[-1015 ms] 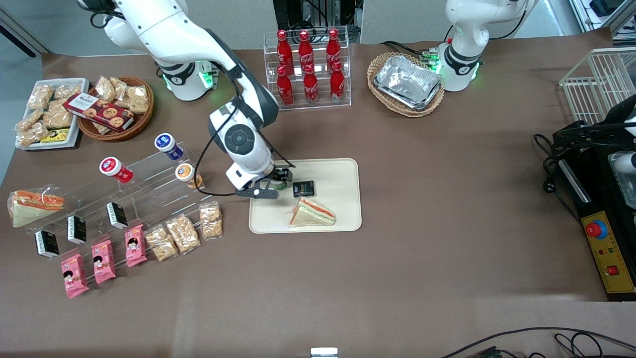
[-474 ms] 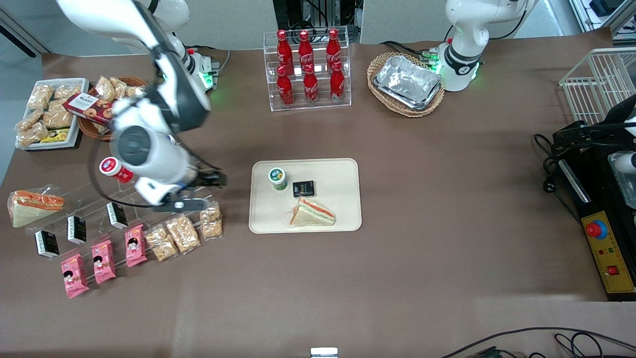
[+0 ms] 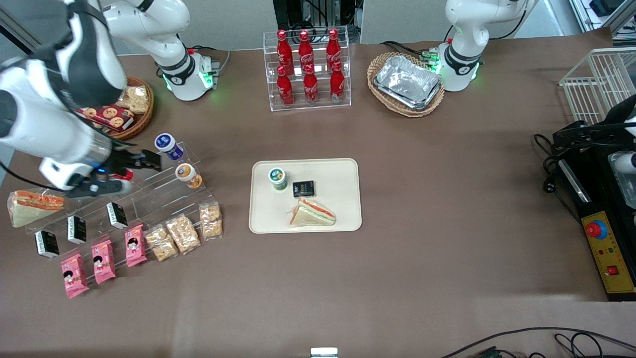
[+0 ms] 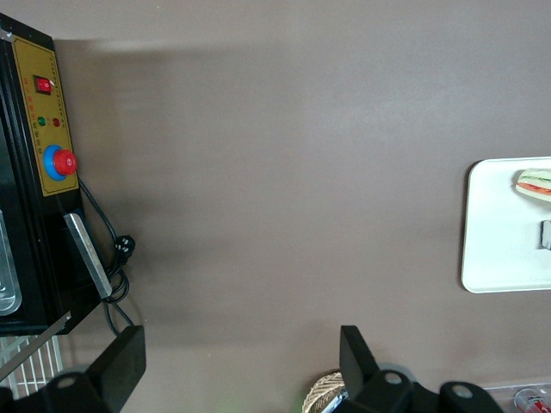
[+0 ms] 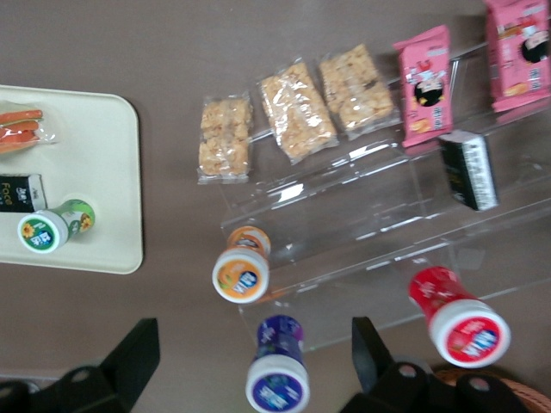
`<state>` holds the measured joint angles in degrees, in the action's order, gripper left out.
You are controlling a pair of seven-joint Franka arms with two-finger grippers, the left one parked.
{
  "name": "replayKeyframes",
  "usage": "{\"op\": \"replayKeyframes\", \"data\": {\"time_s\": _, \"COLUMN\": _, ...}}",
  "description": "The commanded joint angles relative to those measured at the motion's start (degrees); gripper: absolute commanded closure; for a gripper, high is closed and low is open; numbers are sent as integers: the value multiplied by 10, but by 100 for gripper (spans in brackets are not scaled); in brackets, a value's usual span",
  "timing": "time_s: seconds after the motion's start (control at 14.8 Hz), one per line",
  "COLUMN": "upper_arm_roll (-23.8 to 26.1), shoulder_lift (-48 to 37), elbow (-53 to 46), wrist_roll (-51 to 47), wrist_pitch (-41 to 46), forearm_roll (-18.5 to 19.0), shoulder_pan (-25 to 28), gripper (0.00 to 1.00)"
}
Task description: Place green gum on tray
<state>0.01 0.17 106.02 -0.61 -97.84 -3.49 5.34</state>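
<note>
Presently, item one: the tray [image 3: 343, 209], cream, flat on the brown table [image 3: 447, 199]. Contents, three: a wrapped sandwich [image 3: 312, 214] at its 6 o'clock edge (nearest the front camera), a small black packet [image 3: 303, 188] near centre, and the green gum [image 3: 278, 178] at about 10 o'clock, just beside the packet.

Item two: clear stepped rack [image 3: 154, 191], toward the working arm's end, bearing the orange-bodied bottle [image 3: 188, 174], a blue one [image 3: 168, 146] and a red one [image 5: 458, 317].

Item three: the green gum stands upright, long axis vertical, white cap facing up.

Item four: the gripper [image 3: 130, 164], fingers parted and holding nothing, above the rack, well apart from the tray.
</note>
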Motion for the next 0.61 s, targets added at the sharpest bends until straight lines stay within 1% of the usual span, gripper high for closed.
{"op": "replayKeyframes", "data": {"time_s": 0.0, "upper_arm_roll": 3, "shoulder_lift": 3, "elbow": -88, "wrist_roll": 19, "wrist_pitch": 86, "forearm_roll": -6, "shoulder_pan": -20, "gripper": 0}}
{"op": "replayKeyframes", "data": {"time_s": 0.14, "upper_arm_roll": -4, "shoulder_lift": 13, "elbow": -134, "wrist_roll": 19, "wrist_pitch": 120, "forearm_roll": -1, "shoulder_pan": -29, "gripper": 0}}
{"op": "replayKeyframes", "data": {"time_s": 0.2, "upper_arm_roll": -15, "shoulder_lift": 17, "elbow": -152, "wrist_roll": 19, "wrist_pitch": 132, "forearm_roll": 2, "shoulder_pan": -30, "gripper": 0}}
{"op": "replayKeyframes", "data": {"time_s": 0.34, "upper_arm_roll": -26, "shoulder_lift": 22, "elbow": -163, "wrist_roll": 19, "wrist_pitch": 146, "forearm_roll": 5, "shoulder_pan": -30, "gripper": 0}}
{"op": "replayKeyframes", "data": {"time_s": 0.54, "upper_arm_roll": -25, "shoulder_lift": 32, "elbow": -163, "wrist_roll": 18, "wrist_pitch": 146, "forearm_roll": 5, "shoulder_pan": -25, "gripper": 0}}
